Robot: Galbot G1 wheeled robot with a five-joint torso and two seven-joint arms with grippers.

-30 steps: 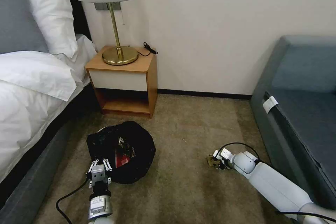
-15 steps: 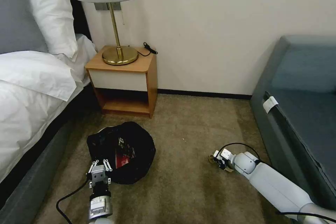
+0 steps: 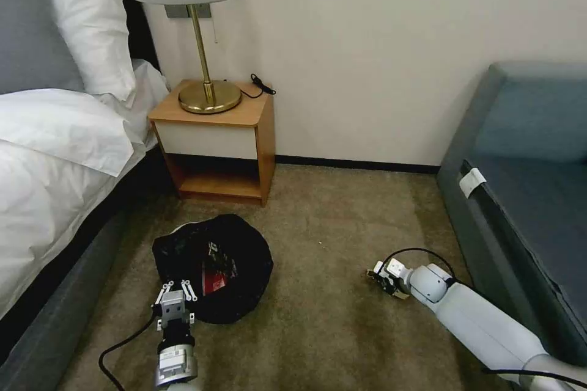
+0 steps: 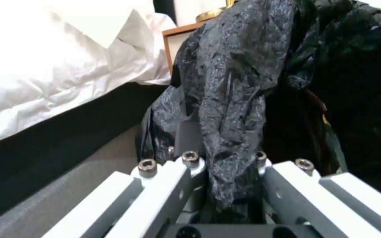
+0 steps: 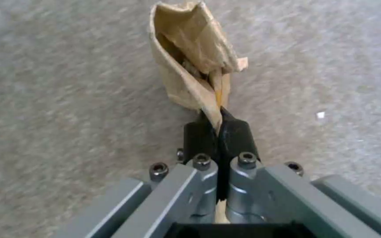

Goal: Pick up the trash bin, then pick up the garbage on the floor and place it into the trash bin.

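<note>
The trash bin (image 3: pixel 211 263), its black bag liner (image 4: pixel 239 82) draped over the rim, sits on the carpet near the bed. A red-white snack bag (image 3: pixel 215 274) lies inside it. My left gripper (image 3: pixel 175 286) is at the bin's near rim, shut on the rim and liner (image 4: pixel 226 155). To the right, low over the carpet, my right gripper (image 3: pixel 377 274) is shut on the garbage, a tan paper wad (image 5: pixel 190 62). The wad sticks out past the black fingertips (image 5: pixel 201 132) of that gripper (image 5: pixel 219 115).
A bed with white bedding (image 3: pixel 55 153) runs along the left. A wooden nightstand (image 3: pixel 214 140) with a brass lamp (image 3: pixel 205 43) stands at the wall behind the bin. A grey-blue sofa (image 3: pixel 532 195) borders the right. Brown carpet (image 3: pixel 324 317) lies open between the arms.
The tan wad lay on the carpet beside my right fingertips a second ago; now the right gripper holds it. The left gripper and bin have shifted very slightly toward me.
</note>
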